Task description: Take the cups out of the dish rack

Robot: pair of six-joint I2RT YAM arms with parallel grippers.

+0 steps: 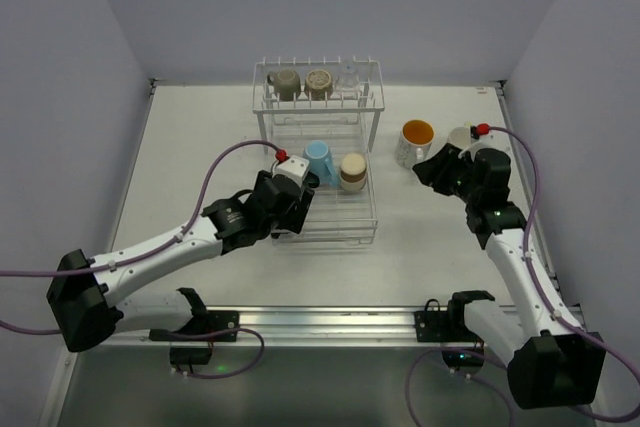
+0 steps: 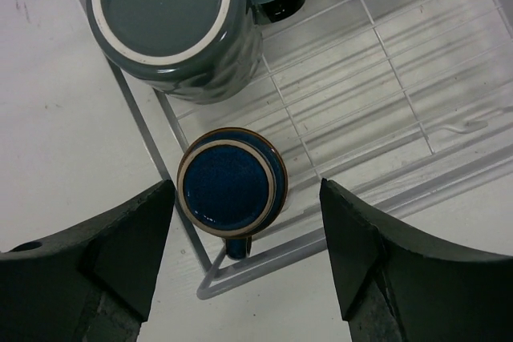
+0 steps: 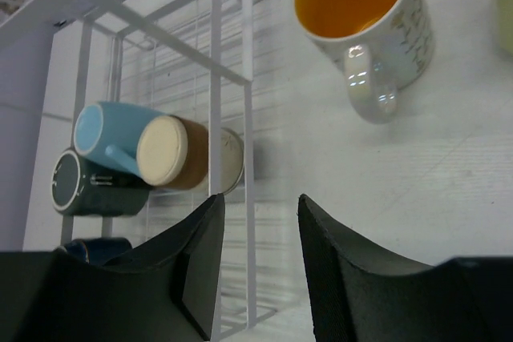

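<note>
Top external view has the left arm (image 1: 160,252) stretched from the near-left corner diagonally to the rack (image 1: 340,241), which stands by the middle of the far edge. With the wrist tipped down, the left gripper (image 2: 246,183) is spread wide astride an upturned dark blue cup (image 2: 228,190) at the rack's near end, clear of it. The right arm (image 1: 520,257) extends along the right edge, the right gripper (image 3: 260,202) parted and empty, aimed leftward beside the orange-lined cup (image 1: 415,140) standing on the worktop (image 1: 200,147).

the left jaws hang over the lower basket of the dish rack (image 1: 340,219), with a light blue cup (image 1: 318,159) and a tan cup (image 1: 352,172) lying just beyond them. just beyond the right jaws, a white cup with orange inside (image 1: 415,142) stands on the table (image 1: 200,147).
</note>
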